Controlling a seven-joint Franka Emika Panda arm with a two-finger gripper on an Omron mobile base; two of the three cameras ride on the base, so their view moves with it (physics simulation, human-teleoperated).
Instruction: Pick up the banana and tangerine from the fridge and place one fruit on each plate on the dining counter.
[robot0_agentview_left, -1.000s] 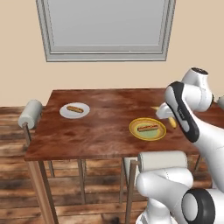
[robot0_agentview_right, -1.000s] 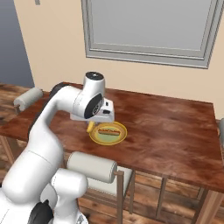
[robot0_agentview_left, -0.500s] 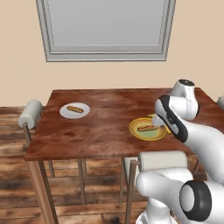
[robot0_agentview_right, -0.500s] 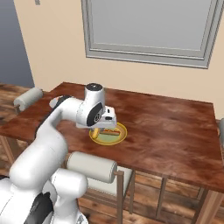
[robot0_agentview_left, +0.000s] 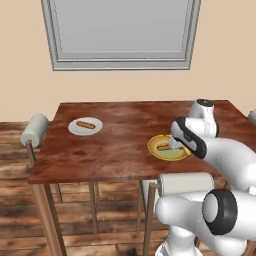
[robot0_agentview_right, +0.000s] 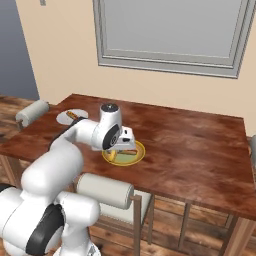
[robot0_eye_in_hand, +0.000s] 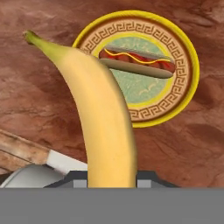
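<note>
A robot's gripper, jaws clenched on the banana, hangs over the yellow plate on the dining counter; in the hand view a hot dog lies on that plate at two o'clock from the fruit.

The left base view looked forward and down from behind the arm's left side, taking in the whole worktop, the window beyond it, a white plate and a yellow plate. The right base view faced the same worktop from behind on the right, with the yellow plate near its middle. The hand view sat much closer, looking down along a banana at that yellow plate.
</note>
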